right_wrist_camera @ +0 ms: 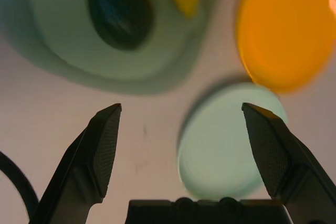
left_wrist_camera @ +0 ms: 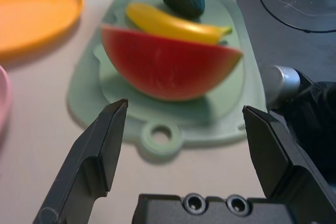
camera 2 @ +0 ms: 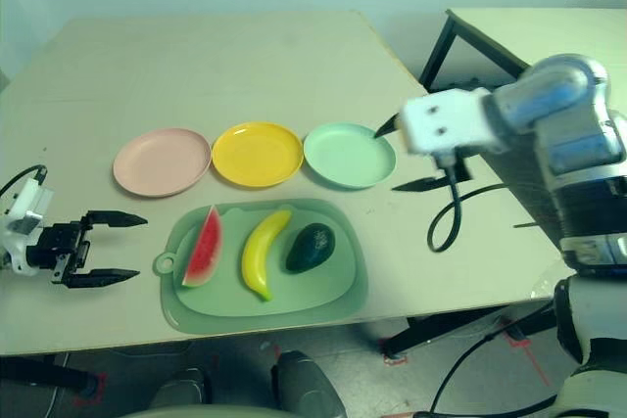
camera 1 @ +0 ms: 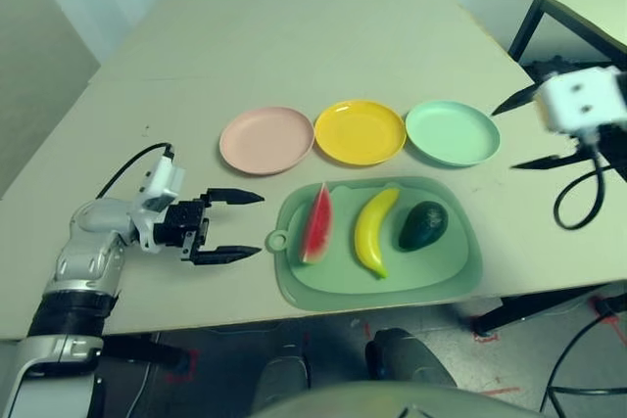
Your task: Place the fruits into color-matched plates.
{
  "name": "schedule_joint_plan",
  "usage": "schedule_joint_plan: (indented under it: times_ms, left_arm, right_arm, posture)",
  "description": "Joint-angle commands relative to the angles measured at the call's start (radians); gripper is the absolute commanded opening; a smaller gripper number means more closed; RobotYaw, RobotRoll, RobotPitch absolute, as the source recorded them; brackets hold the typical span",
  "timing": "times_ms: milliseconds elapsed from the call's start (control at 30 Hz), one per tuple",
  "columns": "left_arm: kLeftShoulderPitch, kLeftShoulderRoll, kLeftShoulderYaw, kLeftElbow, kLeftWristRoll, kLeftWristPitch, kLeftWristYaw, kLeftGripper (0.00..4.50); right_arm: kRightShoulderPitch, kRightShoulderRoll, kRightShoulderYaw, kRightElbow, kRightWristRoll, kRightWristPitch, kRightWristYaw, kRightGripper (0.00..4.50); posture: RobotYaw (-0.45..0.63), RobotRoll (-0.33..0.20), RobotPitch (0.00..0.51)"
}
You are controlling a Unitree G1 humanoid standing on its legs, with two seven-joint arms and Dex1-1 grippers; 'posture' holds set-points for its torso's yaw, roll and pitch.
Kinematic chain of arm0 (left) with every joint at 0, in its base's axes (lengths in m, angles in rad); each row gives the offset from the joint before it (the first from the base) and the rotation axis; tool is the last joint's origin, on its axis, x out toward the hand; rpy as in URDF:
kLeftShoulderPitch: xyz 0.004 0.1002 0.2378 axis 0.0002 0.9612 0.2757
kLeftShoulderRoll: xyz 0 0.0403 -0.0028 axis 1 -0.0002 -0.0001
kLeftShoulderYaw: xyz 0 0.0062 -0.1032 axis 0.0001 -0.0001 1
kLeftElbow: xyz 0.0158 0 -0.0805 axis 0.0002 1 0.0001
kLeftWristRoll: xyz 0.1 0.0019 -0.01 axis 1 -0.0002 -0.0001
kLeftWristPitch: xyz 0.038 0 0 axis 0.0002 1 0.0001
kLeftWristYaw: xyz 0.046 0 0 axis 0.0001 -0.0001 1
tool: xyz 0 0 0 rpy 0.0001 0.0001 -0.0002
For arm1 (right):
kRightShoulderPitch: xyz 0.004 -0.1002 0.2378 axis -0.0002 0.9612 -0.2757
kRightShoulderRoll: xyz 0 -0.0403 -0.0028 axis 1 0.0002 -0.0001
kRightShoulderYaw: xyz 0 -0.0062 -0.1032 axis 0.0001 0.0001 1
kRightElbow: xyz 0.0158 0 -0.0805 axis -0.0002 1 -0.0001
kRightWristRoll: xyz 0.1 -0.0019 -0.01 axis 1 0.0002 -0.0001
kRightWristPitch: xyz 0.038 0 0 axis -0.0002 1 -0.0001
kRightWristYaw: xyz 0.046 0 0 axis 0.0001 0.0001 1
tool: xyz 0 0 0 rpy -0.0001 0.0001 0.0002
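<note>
1. Left end effector (camera 1: pixel 235 225) is nearest: low over the surface (camera 1: pixel 294 56), fingers spread and holding nothing, aimed sideways at the mat (camera 1: pixel 446 271). In its wrist view the watermelon wedge (left_wrist_camera: pixel 168 69) sits framed between the fingers. Looks lined up for a side approach on that fruit.
2. All three fruits lie side by side on the green mat, none on a plate yet: watermelon nearest the left arm, banana (camera 1: pixel 375 230) in the middle, avocado (camera 1: pixel 423 225) toward the right arm. The spacing leaves finger room around each.
3. Right end effector (camera 2: pixel 394 156) hangs above the surface near the mint plate (camera 1: pixel 453 132), tilted downward, fingers wide apart and empty. Probably headed for the avocado, the closest fruit on its side.
4. Plates sit in a row just beyond the mat: pink plate (camera 1: pixel 265 139), yellow plate (camera 1: pixel 360 131), then mint. Each lies roughly behind its matching fruit, so transfers are short forward moves.
</note>
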Motion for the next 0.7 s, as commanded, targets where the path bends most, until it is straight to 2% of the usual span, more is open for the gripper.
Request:
schedule_joint_plan:
  times_ms: [33,133,300,433,700]
  left_arm:
    - [0.013,0.001,0.009,-0.013,0.023,-0.035,0.018,4.43]
    - [0.020,0.001,0.018,-0.013,0.020,-0.046,0.031,4.43]
    - [0.046,0.010,0.005,0.015,0.061,-0.100,0.039,4.43]
    - [0.045,0.008,0.008,0.016,0.061,-0.108,0.038,4.43]
    - [0.006,0.026,0.011,0.048,0.076,-0.128,0.037,4.43]
  right_arm:
    - [-0.019,0.039,0.098,-0.057,-0.047,0.053,0.007,4.50]
    - [-0.019,0.063,0.149,-0.083,-0.088,0.133,0.007,4.50]
    - [0.005,0.137,0.163,-0.083,-0.154,0.219,0.007,4.50]
    - [0.032,0.133,0.191,-0.090,-0.181,0.233,0.007,4.50]
    - [0.067,0.113,0.240,-0.145,-0.147,0.295,0.007,4.50]
  posture:
    - [-0.12,0.000,0.042]
    - [-0.11,0.000,0.037]
    - [-0.10,0.000,0.030]
    - [-0.10,0.000,0.025]
    - [-0.11,0.000,0.019]
